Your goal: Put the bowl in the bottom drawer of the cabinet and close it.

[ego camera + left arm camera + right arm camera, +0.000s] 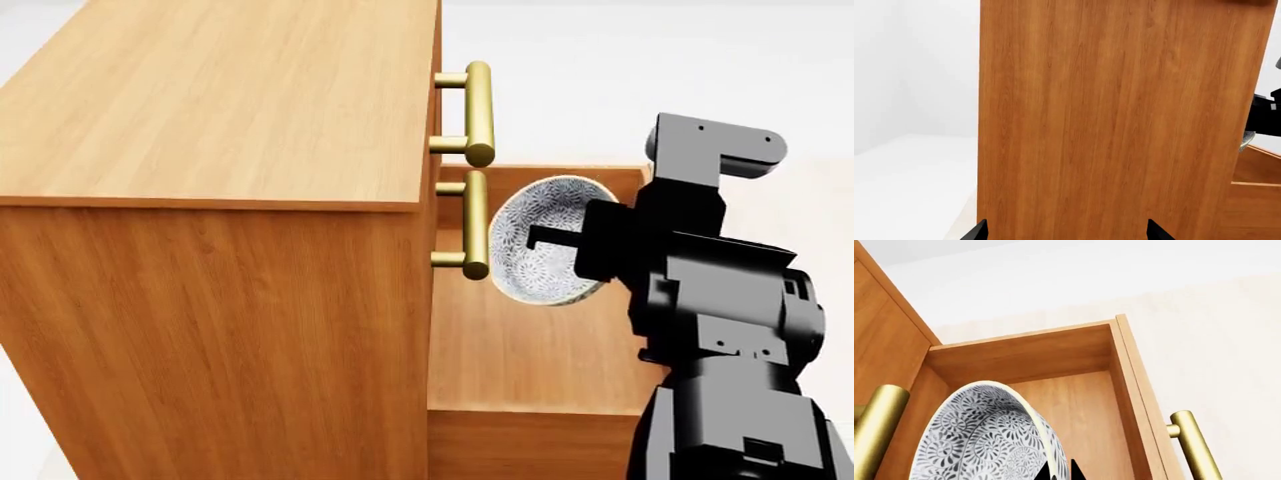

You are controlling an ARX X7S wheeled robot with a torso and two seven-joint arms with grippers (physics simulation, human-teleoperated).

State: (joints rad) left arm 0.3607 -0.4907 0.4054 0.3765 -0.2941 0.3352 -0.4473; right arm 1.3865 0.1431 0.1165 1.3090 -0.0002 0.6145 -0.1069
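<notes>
Bowl is pinched by its rim in my right jaws, tipped sideways over the open bottom drawer so it clears the handles; left jaws sit open by the cabinet.

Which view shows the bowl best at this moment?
The head view: the bowl shows nearly whole, tilted on edge over the open bottom drawer. The right wrist view crops it close; the left wrist view shows only a sliver past the cabinet.
</notes>
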